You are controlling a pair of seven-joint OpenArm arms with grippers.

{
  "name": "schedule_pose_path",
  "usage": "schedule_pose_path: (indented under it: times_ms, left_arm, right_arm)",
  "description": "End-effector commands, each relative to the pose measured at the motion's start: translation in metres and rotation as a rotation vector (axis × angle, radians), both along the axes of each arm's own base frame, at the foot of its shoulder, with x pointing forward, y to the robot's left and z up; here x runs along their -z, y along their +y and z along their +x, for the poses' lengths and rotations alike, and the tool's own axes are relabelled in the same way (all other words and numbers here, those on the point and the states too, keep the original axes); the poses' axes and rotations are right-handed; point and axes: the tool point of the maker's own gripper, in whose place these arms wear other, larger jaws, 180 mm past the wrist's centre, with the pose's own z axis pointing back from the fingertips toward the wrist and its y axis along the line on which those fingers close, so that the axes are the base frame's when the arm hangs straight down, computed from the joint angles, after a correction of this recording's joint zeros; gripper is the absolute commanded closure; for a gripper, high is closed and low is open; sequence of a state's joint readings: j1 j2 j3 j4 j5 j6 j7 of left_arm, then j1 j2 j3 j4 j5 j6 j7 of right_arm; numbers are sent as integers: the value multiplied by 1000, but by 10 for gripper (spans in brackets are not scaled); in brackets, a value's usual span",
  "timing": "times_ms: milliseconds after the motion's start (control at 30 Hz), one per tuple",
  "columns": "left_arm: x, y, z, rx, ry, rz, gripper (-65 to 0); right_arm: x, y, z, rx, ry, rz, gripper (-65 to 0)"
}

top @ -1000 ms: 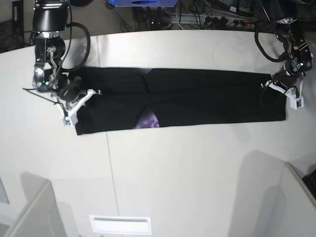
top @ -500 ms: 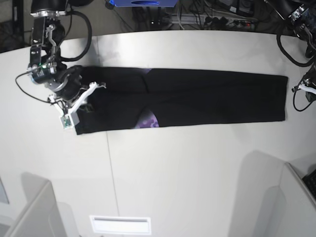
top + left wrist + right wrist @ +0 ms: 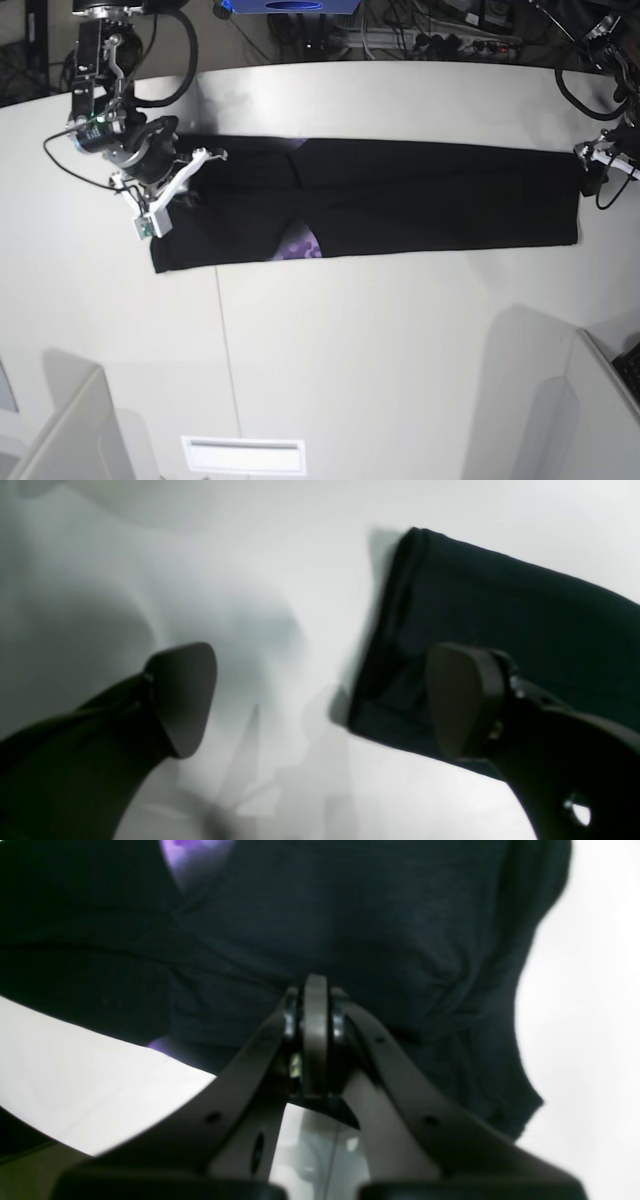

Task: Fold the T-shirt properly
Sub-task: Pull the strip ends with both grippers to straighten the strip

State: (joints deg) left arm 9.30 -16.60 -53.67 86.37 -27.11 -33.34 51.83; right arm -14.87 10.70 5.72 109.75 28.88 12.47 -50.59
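Two arms work over one white table (image 3: 380, 340), and one garment lies on it. Nearest the right wrist camera, the right gripper (image 3: 315, 1005) has its jaws pressed together, their tips meeting in a single narrow ridge. Black cloth of the T-shirt (image 3: 360, 940) bunches into creases just beyond those tips; whether a fold is pinched between them I cannot tell. Past the jaws and to their left, a purple patch (image 3: 192, 855) of print shows at a fold, and a second purple sliver peeks out at the cloth's lower edge.

In the left wrist view, the left gripper (image 3: 320, 700) has its jaws spread wide, one dark pad (image 3: 182, 695) over bare table and the other pad (image 3: 462, 705) over the end of the T-shirt (image 3: 500, 610). Nothing sits between them; the garment's short folded edge lies just inside the right-hand jaw.

From the base view, the right gripper (image 3: 165, 195) reaches down at a slant over one end of the T-shirt (image 3: 400, 200), while the left gripper (image 3: 592, 165) hangs at the opposite end, just off the corner. The T-shirt is folded into one long, narrow band, its long axis running from one gripper to the other across the table, with a small purple print (image 3: 300, 243) showing at its near edge.
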Motion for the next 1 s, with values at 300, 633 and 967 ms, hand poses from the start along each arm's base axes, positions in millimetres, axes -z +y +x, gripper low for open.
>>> schedule_pose_path:
  times_ms: [300, 633, 967]
  left_arm:
    - [40, -14, 21, 1, 7, -140, -647]
    - [59, -35, 21, 34, 47, -188, -357]
    - [51, -21, 18, 6, 31, -163, 0]
  right_arm:
    - [-3, -1, -2, 0, -17, 4, 0]
    - [1, 0, -10, 0, 1, 6, 0]
    - [7, 0, -21, 1, 24, 6, 0]
